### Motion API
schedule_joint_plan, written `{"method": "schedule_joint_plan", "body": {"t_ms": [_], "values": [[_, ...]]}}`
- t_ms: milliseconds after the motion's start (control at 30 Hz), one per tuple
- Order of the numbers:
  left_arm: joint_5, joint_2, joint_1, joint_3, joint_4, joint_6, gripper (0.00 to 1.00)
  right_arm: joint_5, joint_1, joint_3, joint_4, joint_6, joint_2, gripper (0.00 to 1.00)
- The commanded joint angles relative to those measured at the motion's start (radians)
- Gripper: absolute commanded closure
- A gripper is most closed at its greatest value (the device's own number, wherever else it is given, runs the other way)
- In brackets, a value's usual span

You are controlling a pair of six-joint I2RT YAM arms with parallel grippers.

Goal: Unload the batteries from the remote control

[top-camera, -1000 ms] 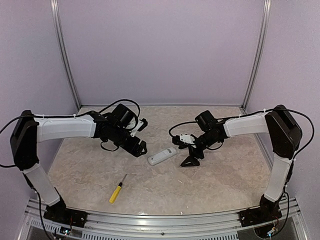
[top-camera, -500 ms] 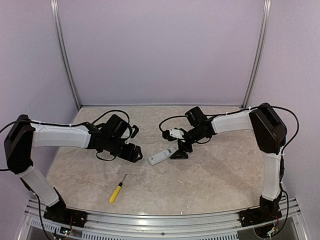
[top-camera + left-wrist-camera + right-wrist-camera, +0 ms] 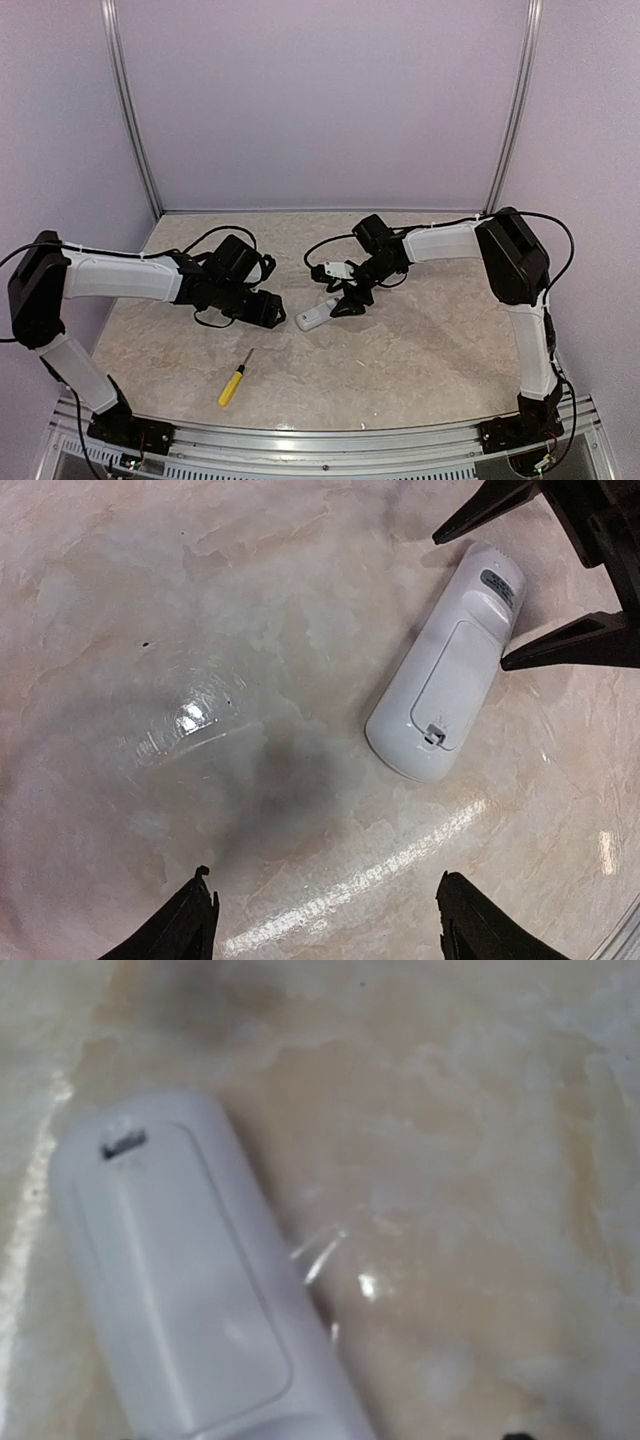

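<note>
a: from above, where's the remote control [image 3: 317, 313]?
b: flat on the marble table [image 3: 420, 350], near the middle. it lies at a slant between the two arms. the left gripper [image 3: 273, 312] sits low just beside its near-left end. the right gripper [image 3: 345, 302] is down over the other end.
a: anything else on the table?
b: a yellow-handled screwdriver [image 3: 235, 378] nearer the front edge, well apart from the remote.
a: and the left wrist view?
b: the remote lies back side up with the battery cover [image 3: 455, 685] seated. the latch is at the rounded end nearer the camera and a dark mark is at the far end. the left fingertips [image 3: 195, 925] stand wide apart at the bottom, with bare table between them, holding nothing.
a: does it show the right one?
b: yes, its two black fingers [image 3: 570, 645] come in from the upper right, one on each side of the remote's far end. they're spread wider than the remote, and i can't tell if the tips touch it.
a: right wrist view?
b: very close and blurred. the remote fills the lower left, with the cover and latch notch [image 3: 123, 1143] facing up. its own fingers barely show, so this view says nothing about the jaws.
</note>
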Motion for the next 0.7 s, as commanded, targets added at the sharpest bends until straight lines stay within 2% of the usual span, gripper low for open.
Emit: {"method": "schedule_joint_plan", "body": {"t_ms": [0,200,400,667], "values": [[-0.014,-0.012,-0.011,-0.008,0.02,-0.017,0.26,0.026,0.017,0.052,-0.155,-0.014,0.051,0.28],[-0.004,-0.019,0.004,-0.018,0.034,-0.029,0.26,0.064,0.022,-0.018,-0.166,-0.015,0.025,0.37],[0.041,-0.029,0.023,-0.033,0.07,-0.064,0.27,0.074,0.027,-0.114,-0.088,0.031,-0.04,0.46],[0.075,-0.025,0.061,-0.026,0.082,-0.186,0.31,0.096,0.053,-0.261,0.078,0.136,-0.117,0.65]]}}
